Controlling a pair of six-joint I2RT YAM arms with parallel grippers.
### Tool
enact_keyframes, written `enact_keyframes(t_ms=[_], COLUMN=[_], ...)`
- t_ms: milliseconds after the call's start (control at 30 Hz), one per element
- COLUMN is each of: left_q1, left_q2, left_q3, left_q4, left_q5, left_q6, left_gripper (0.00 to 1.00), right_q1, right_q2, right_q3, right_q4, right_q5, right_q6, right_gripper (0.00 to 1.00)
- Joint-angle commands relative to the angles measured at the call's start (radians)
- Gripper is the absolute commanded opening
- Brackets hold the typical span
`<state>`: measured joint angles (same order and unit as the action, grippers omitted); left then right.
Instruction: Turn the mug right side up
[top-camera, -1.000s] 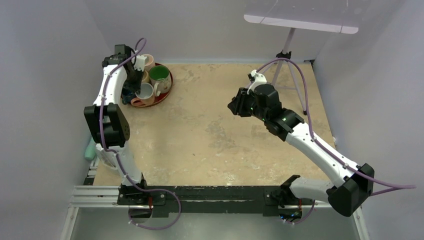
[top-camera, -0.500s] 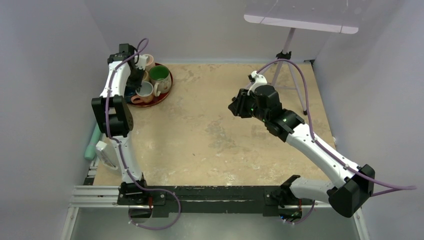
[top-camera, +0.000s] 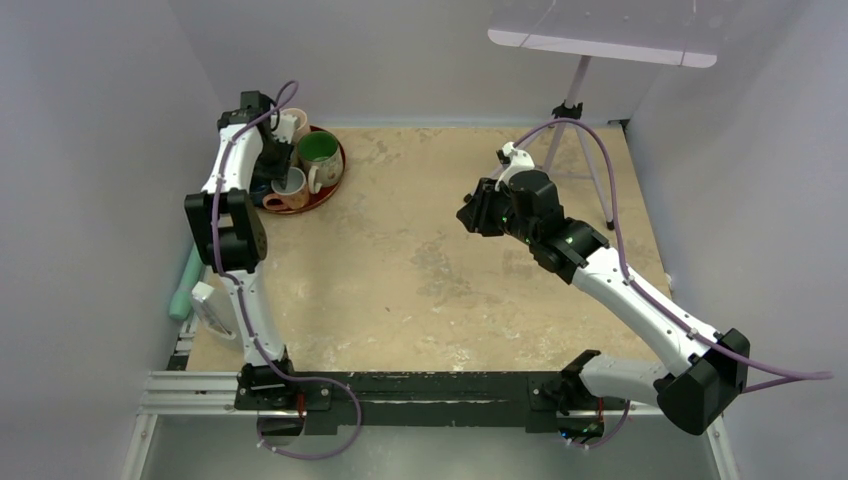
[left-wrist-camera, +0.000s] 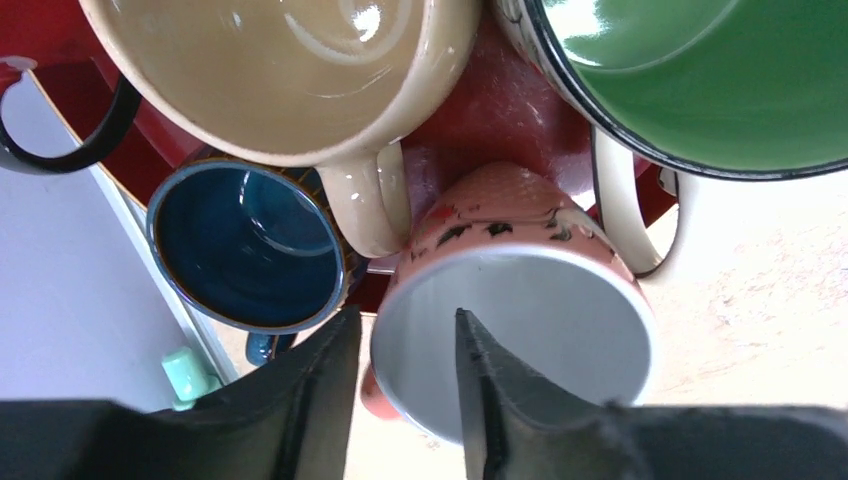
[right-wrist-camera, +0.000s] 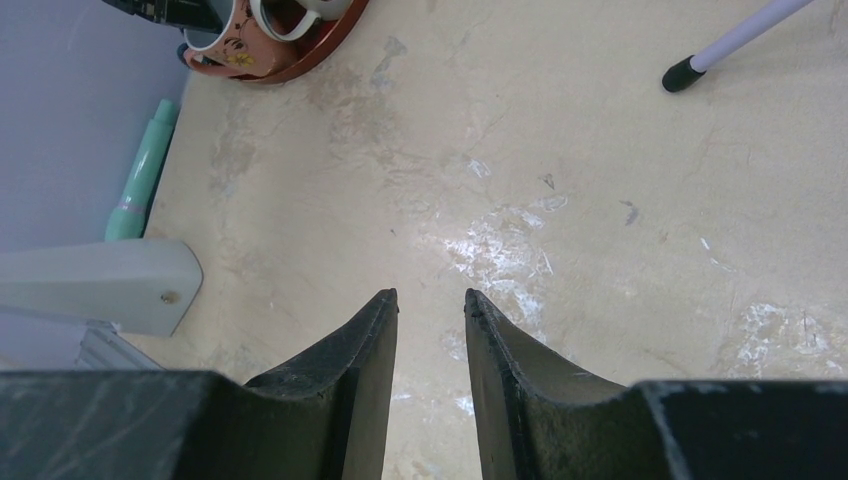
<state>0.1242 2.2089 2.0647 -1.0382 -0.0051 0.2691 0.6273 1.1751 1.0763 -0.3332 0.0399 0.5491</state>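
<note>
**Left pincer and mug at the red tray.** The left gripper (left-wrist-camera: 406, 314) straddles the rim of the pink mug (left-wrist-camera: 520, 330). One finger lies outside the wall and the other over the white interior. The jaws stand narrowly apart, and we cannot tell whether the pads actually press the wall.

The mug sits at the near edge of the red tray (left-wrist-camera: 480, 110), on the side facing the arm bases. Its mouth is turned toward the wrist camera and its patterned flank shows above the rim. From overhead (top-camera: 290, 186) the white interior also faces upward. We therefore judge the mug largely righted, though we cannot confirm that its base lies flat on the tray.

Deeper in the tray stand three upright neighbours:
- The cream mug (left-wrist-camera: 270, 60), whose handle comes just beside the pink mug's flank.
- The green mug (left-wrist-camera: 700, 70).
- The blue mug (left-wrist-camera: 245, 245).

The right gripper (right-wrist-camera: 430, 297) hangs well apart from the tray over the bare table (top-camera: 420, 260). Its jaws show a slim gap with nothing between them.

**Doing the step well.** We judge the step in hand to be opening and lowering the jaws over the pink mug's rim to take hold of it.
- We would settle the jaws fully over the rim before closing.
- We would part the jaws only a little, since the cream handle crowds the outer finger.
- We would descend straight along the mug's axis, so the inner finger cannot hook the rim and tip the mug off the tray's edge.
</note>
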Motion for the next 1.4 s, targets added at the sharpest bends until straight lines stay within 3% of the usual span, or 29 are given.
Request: enact_keyframes(t_ms=[0,167,267,367,500,600,700,733,933,1067,1167,1300,1367], left_q1=[0.004,0.005,0.003,0.004,0.003,0.001,-0.004,-0.004,-0.007,-0.008,-0.018,-0.022,-0.023], left_q2=[-0.114,-0.220,-0.328,-0.480,-0.704,-0.863,-1.042,-1.102,-1.315,-1.587,-1.777,-1.831,-1.808], left_q3=[-0.043,-0.069,-0.114,-0.251,-0.455,-0.593,-0.773,-0.831,-1.053,-1.322,-1.519,-1.588,-1.599], left_q4=[0.052,0.052,0.040,0.052,0.089,0.100,0.171,0.194,0.198,0.468,0.631,0.597,0.595], left_q5=[0.008,0.000,0.079,0.168,0.277,0.313,0.321,0.318,0.303,0.381,0.443,0.459,0.401], left_q6=[0.003,0.004,-0.016,-0.030,-0.037,-0.032,-0.006,0.005,0.074,0.142,0.098,0.083,0.073], left_gripper=[0.47,0.65,0.78,0.87,0.92,1.00,1.00,1.00,1.00,1.00,1.00,1.00,1.00], right_q1=[-0.001,0.000,-0.003,-0.002,-0.010,-0.034,-0.085,-0.114,-0.192,-0.192,-0.192,-0.193,-0.192], right_q2=[-0.019,-0.026,-0.031,-0.032,-0.049,-0.078,-0.130,-0.146,-0.203,-0.310,-0.402,-0.476,-0.494], right_q3=[0.008,-0.004,-0.001,0.009,-0.028,-0.090,-0.171,-0.195,-0.286,-0.392,-0.514,-0.674,-0.726], right_q4=[0.011,0.028,0.042,0.056,0.104,0.148,0.209,0.232,0.279,0.379,0.530,0.749,0.818], right_q5=[0.021,0.062,0.121,0.194,0.388,0.565,0.679,0.678,0.653,0.669,0.729,0.806,0.823], right_q6=[0.006,0.007,-0.015,-0.039,-0.065,-0.073,-0.063,-0.066,-0.074,-0.094,-0.120,-0.177,-0.187], right_gripper=[0.36,0.36,0.37,0.37,0.40,0.51,0.76,0.80,0.82,0.83,0.83,0.83,0.83])
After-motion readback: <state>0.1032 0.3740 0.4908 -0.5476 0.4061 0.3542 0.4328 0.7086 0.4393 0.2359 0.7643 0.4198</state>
